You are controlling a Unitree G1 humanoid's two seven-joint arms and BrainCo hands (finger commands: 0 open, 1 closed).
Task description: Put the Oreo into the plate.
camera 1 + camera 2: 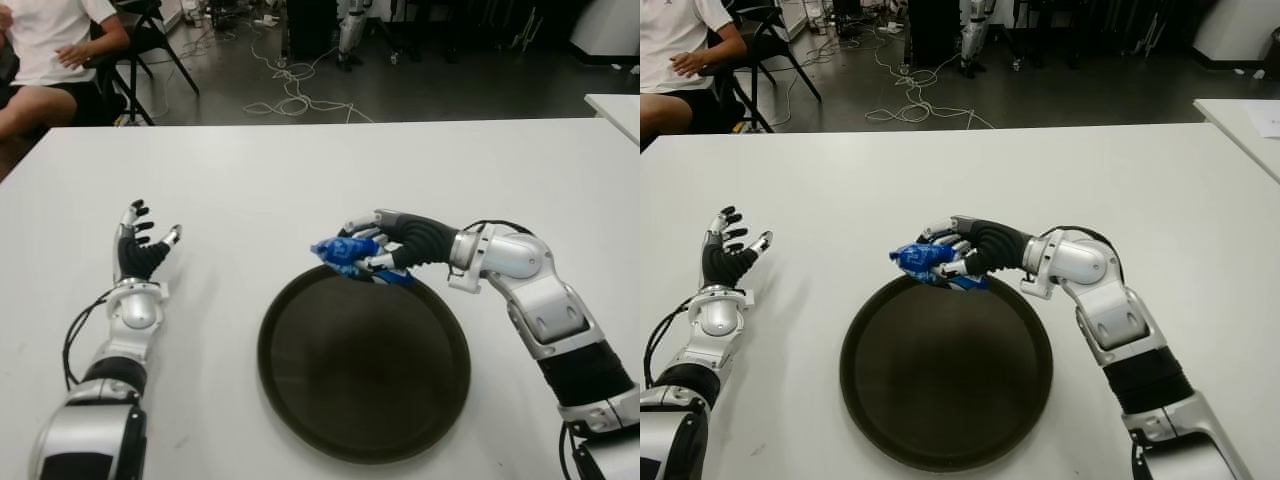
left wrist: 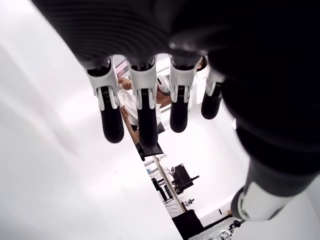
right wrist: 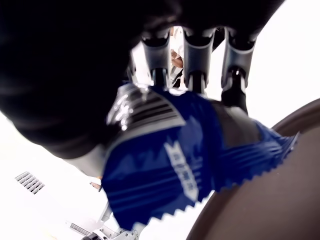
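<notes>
The blue Oreo packet (image 1: 345,249) is up off the table, gripped in the right hand (image 1: 385,248), whose fingers (image 3: 194,60) wrap around the wrapper, and it hangs right over the far rim of the dark round plate (image 1: 300,400). So the pickup looks done; what is left is to carry it further over the plate and let go. The left hand (image 1: 140,252) shows well left of the plate, fingers spread, holding nothing.
</notes>
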